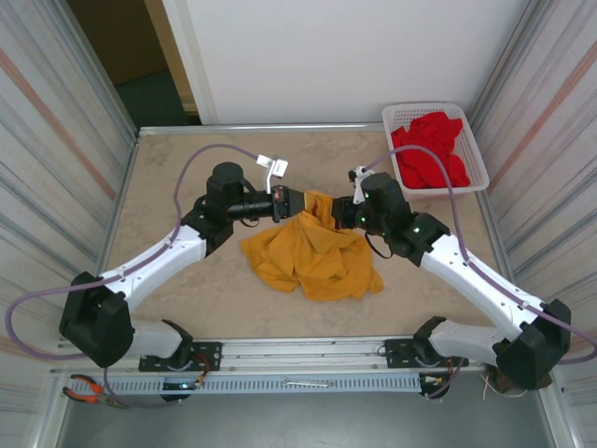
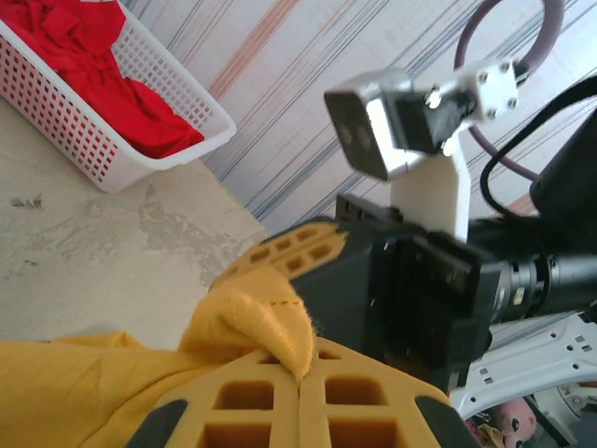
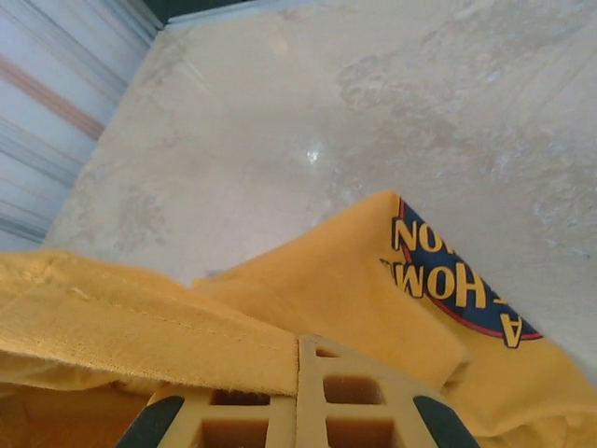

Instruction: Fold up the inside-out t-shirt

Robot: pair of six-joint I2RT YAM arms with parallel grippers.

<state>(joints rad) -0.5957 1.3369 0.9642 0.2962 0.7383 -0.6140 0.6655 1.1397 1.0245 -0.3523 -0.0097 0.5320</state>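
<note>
Inside-out t-shirt (image 1: pixel 312 259): mustard knit, limp, crumpled heap at centre of mottled beige table (image 1: pixel 177 173), upper edge lifted.
Left gripper (image 1: pixel 297 205): clamped on hem from 9 o'clock.
Right gripper (image 1: pixel 340 213): clamped on same edge from 3 o'clock, pinches near.
Likely best: draw apart evenly, hem taut, cloth spreading flat.
Basket (image 1: pixel 474 149): white plastic mesh, red garments (image 1: pixel 429 149), 1 o'clock, far.

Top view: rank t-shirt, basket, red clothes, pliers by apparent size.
1. The yellow t-shirt and white basket: about alike, unranked because the shirt is bunched.
2. The red clothes in the basket.
3. The pliers, near left edge.
</note>
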